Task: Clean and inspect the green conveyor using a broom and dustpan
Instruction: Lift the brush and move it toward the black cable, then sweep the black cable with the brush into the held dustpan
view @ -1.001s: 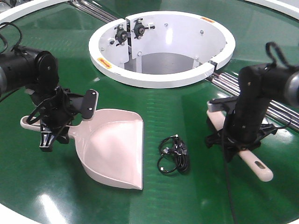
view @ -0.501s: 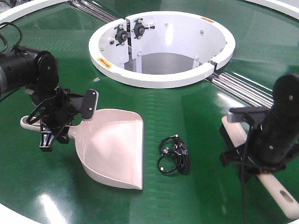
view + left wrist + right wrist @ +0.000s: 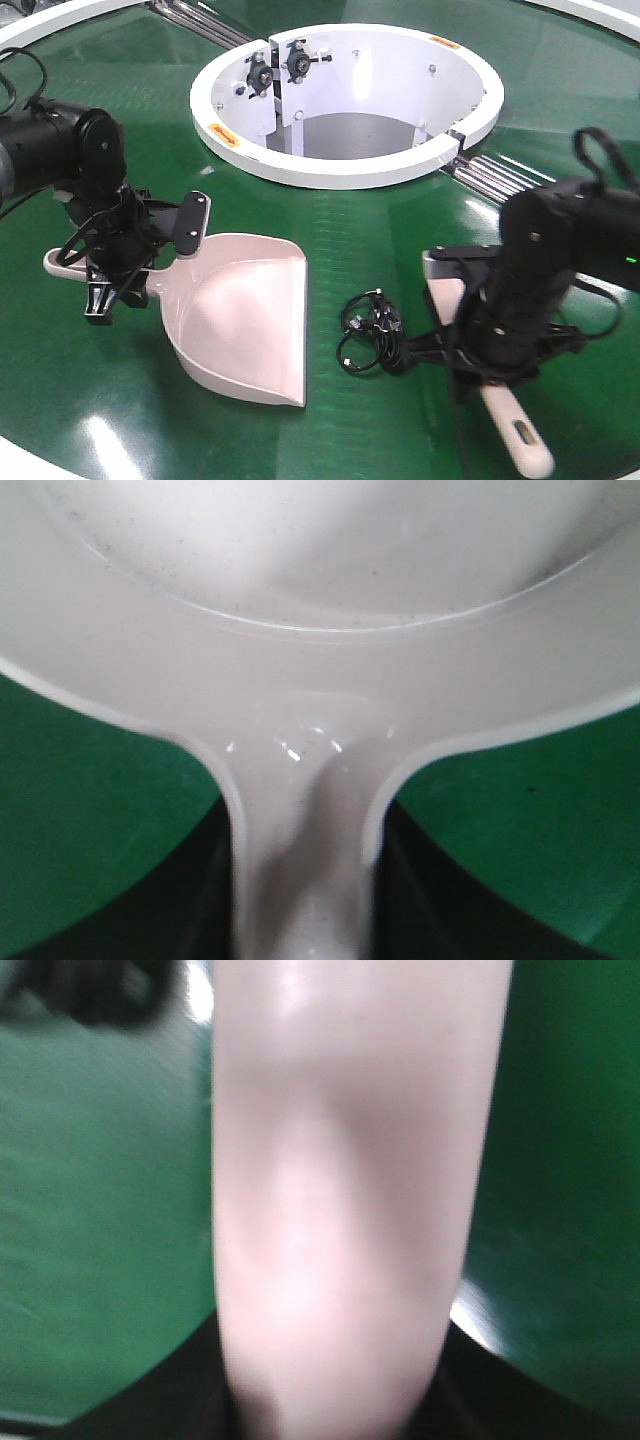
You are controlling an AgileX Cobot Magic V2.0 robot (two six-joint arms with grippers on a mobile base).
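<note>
Sweep step is judged to be in hand: debris to be pushed into the pan, nothing collected yet. The dustpan [image 3: 245,330] is laid on the green conveyor [image 3: 330,230], flat front edge turned toward the robot's right, and its inside is seen bare. A black cable bundle [image 3: 372,330] lies on the belt near that edge and apart from it, between pan and broom [image 3: 520,437]. The dustpan handle is gripped by the left gripper [image 3: 118,268]. In the left wrist view the handle neck [image 3: 300,880] runs straight down between the two dark jaws, so the jaws are read as clamped on it, close to where handle meets pan. The broom shaft is held by the right gripper [image 3: 490,352]. In the right wrist view the shaft [image 3: 340,1210] fills the frame between the jaws and is blurred, and closure on it is judged from both views. The grip sits mid-shaft: the slotted handle end sticks out toward the camera, the head end points up toward the white ring housing [image 3: 340,172]. The bristles are mostly hidden by the arm, so contact with the belt cannot be told. Next move is judged to call for the head to be lowered to the belt and drawn toward the pan, cable pushed ahead, with the pan lip kept flat so the cable is not driven under it.
</note>
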